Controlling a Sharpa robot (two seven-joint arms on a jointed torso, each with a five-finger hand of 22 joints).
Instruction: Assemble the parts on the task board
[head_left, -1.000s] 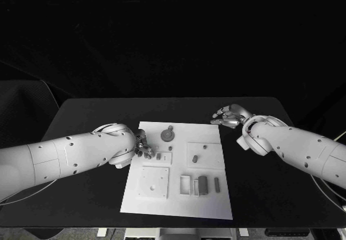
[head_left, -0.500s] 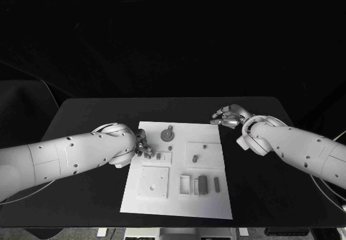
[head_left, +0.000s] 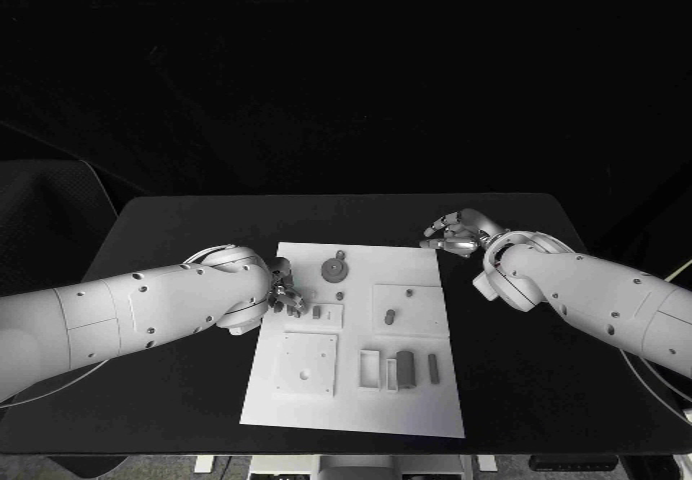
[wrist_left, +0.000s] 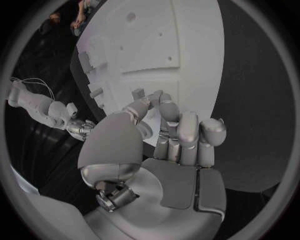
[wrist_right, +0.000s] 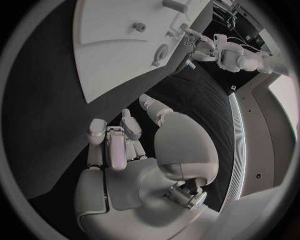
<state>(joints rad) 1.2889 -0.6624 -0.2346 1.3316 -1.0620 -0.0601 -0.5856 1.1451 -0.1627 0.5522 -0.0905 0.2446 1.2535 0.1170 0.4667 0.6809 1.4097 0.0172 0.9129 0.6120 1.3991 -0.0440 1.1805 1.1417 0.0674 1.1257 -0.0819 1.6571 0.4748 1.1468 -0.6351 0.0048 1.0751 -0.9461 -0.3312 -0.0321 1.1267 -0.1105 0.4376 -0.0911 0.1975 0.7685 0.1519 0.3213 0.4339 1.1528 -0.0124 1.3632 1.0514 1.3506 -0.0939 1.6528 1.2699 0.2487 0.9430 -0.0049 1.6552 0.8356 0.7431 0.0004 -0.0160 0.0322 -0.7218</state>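
The white task board (head_left: 418, 335) lies in the middle of the black table. My left hand (head_left: 283, 296) rests at the board's left edge, thumb and fingers (wrist_left: 164, 102) drawn together on a small grey part (wrist_left: 139, 93). That part (head_left: 296, 311) stands by a second small part (head_left: 316, 312). A round grey disc (head_left: 336, 268) lies just beyond them. My right hand (head_left: 459, 232) hovers off the board's far right corner, its fingers (wrist_right: 111, 142) curled in with nothing in them. The board (wrist_right: 119, 55) and my left hand (wrist_right: 201, 47) also appear in the right wrist view.
More grey parts lie on the board: a short peg (head_left: 391, 317) on the right square, a raised square plate (head_left: 309, 363) at the near left, and blocks (head_left: 405, 367) at the near right. Bare black table (head_left: 562, 380) surrounds the board.
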